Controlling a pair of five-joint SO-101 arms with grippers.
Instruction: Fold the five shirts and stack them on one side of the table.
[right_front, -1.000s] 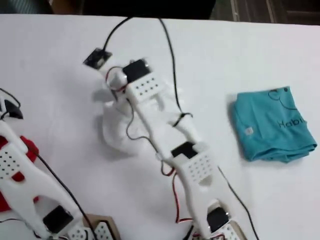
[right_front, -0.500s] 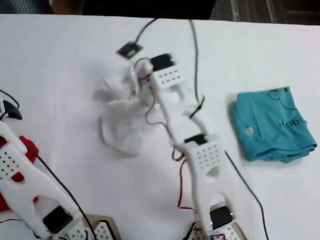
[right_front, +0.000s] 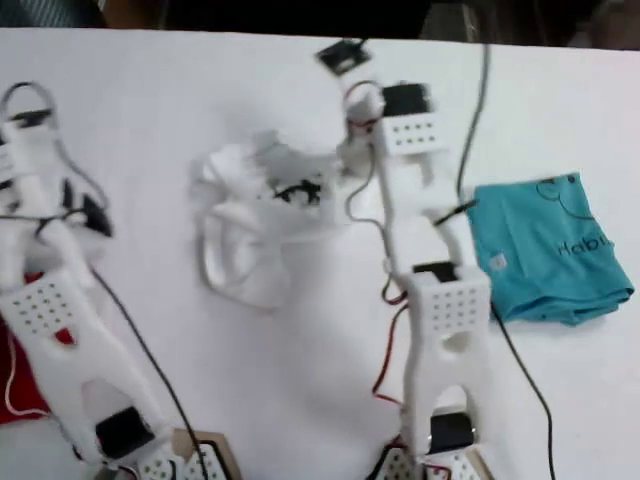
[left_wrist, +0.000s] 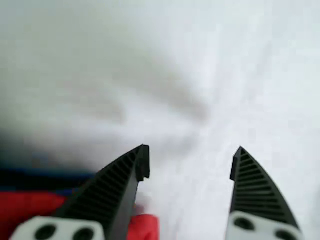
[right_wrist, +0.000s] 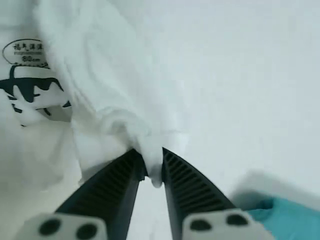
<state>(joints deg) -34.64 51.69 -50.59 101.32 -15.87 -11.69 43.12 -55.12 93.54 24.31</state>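
Note:
A crumpled white shirt (right_front: 250, 215) lies mid-table, one edge stretched toward the right arm. My right gripper (right_wrist: 152, 167) is shut on a fold of the white shirt (right_wrist: 85, 95); from above the right gripper (right_front: 345, 165) sits at the shirt's right edge. A folded teal shirt (right_front: 545, 250) rests at the right side, its corner (right_wrist: 292, 220) showing beside the gripper. My left gripper (left_wrist: 190, 165) stands open over bare white table, nothing between its fingers. A red shirt (left_wrist: 30, 215) lies just behind it, also seen under the left arm (right_front: 50, 310) as red cloth (right_front: 20, 385).
The white table (right_front: 150, 80) runs to a dark far edge. Cables trail from the right arm (right_front: 445, 330) across the teal shirt's near-left side. Arm bases stand at the front edge.
The right arm has swung right and away, dragging the white shirt's edge with it and stretching the cloth out. The left arm has come farther onto the table from the left edge.

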